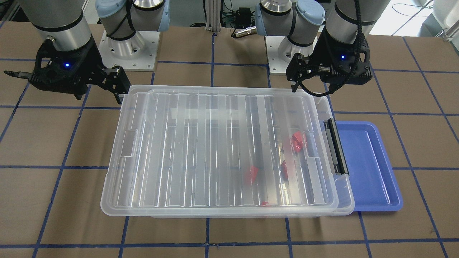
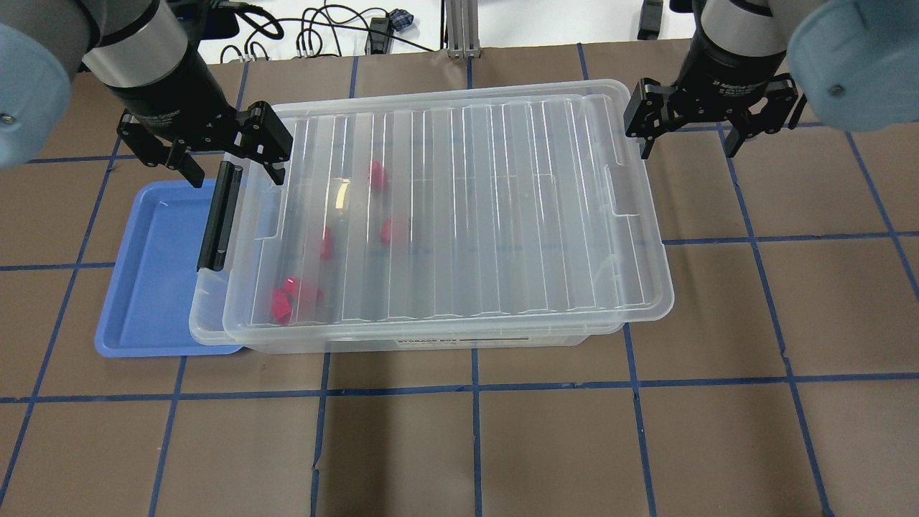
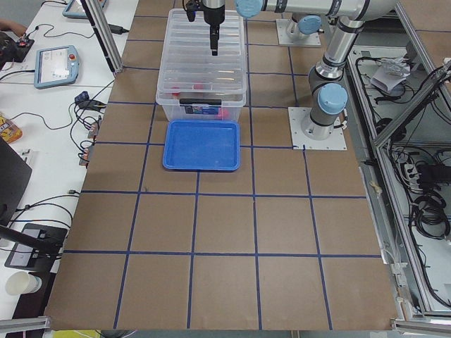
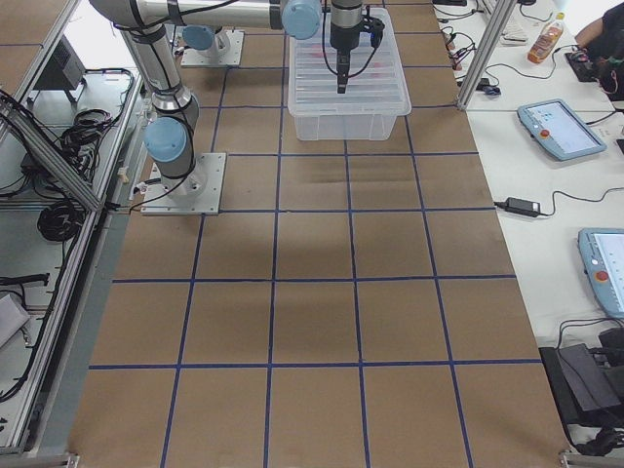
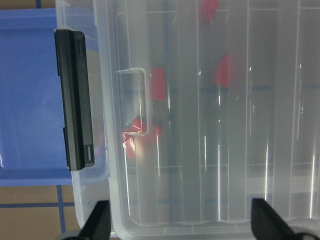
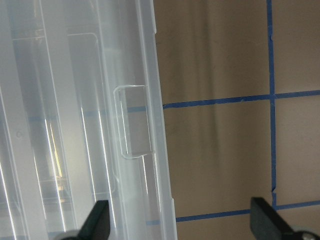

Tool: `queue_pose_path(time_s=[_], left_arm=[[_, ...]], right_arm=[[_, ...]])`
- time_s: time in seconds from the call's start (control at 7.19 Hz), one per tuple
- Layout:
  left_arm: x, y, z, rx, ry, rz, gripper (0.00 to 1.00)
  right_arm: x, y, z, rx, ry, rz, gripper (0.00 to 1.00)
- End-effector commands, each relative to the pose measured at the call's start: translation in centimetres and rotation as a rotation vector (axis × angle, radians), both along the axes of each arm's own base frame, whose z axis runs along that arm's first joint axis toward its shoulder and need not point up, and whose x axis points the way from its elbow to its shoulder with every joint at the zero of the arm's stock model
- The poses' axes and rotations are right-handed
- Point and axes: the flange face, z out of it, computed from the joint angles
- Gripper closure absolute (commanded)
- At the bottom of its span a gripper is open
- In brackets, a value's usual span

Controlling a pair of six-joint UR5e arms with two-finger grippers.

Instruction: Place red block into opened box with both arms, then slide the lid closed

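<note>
Hovering at the upper left of the overhead view, the left gripper [image 2: 230, 161] is spreading its fingers wide and pinching nothing. It is straddling the far corner of the box [image 2: 204, 327], with one finger on the side of the black latch [image 2: 217, 215] and the other over the lid [image 2: 502, 215]. Whether either finger is touching plastic cannot be told. At the upper right of that view the right gripper [image 2: 688, 147] is likewise standing spread and holding nothing, just beside the lid's far corner. Its wrist camera is looking down on the lid's edge and the tab notch [image 6: 134, 120], with one fingertip over the lid and the other over bare table [image 6: 225, 150].

The two grippers are bracketing the short ends, probably so that a push along the box's length can come from either side. The lid is lying on the box but sitting shifted toward the right of the overhead view. It is overhanging there and leaving a strip of rim bare beside the latch, so the closing slide is likely not finished.

Through the ridged plastic the red block [image 2: 281, 305] is showing inside the box, in the left part near the latch end. Other red shapes are showing nearby, and some may be reflections. The placing step is therefore looking done. A blue tray [image 2: 151, 287] is lying against the latch end at the left.
</note>
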Motion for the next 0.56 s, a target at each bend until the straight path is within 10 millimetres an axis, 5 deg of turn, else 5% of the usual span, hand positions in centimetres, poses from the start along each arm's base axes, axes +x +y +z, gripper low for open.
queue_pose_path(time_s=[0.0, 0.42], left_arm=[[0.0, -0.1, -0.2, 0.003, 0.0, 0.001, 0.0], [0.0, -0.2, -0.3, 0.006, 0.0, 0.001, 0.0]], right_arm=[[0.5, -0.2, 0.2, -0.01, -0.024, -0.005, 0.0], [-0.1, -0.7, 0.6, -0.02, -0.07, -0.026, 0.0]])
